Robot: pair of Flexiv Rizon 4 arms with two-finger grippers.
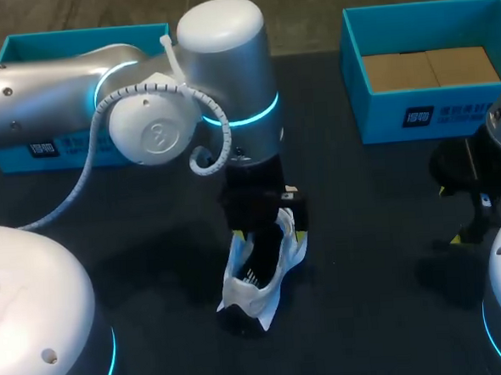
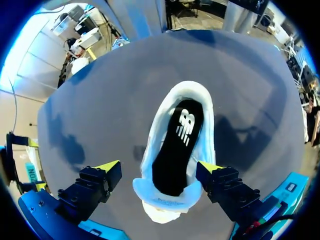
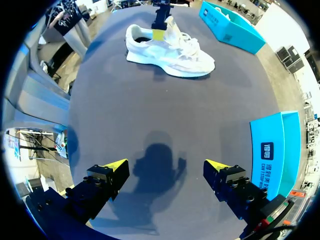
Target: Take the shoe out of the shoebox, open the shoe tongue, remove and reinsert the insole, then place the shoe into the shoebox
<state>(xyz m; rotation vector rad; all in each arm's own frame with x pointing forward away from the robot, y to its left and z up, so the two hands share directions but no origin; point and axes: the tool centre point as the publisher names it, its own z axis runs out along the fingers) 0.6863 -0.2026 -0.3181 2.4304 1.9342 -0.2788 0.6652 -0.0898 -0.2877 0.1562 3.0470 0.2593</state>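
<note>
A white shoe (image 1: pixel 258 276) lies on the dark table near the middle, with a black insole (image 2: pixel 179 145) showing inside it. My left gripper (image 1: pixel 268 231) hangs right over the front of the shoe's opening, open (image 2: pixel 159 168). One finger (image 2: pixel 214 172) is close beside the shoe's side and the other (image 2: pixel 102 172) stands clear of it. At the table's right my right gripper (image 1: pixel 450 215) is open over bare table (image 3: pixel 166 168), far from the shoe (image 3: pixel 170 47). The blue shoebox (image 1: pixel 398 102) stands at the back right.
A second blue box (image 1: pixel 21 50) stands at the back left, partly hidden by my left arm (image 1: pixel 100 95). Brown cardboard (image 1: pixel 430 68) lines the right box. That right box (image 3: pixel 272 150) is close beside my right gripper.
</note>
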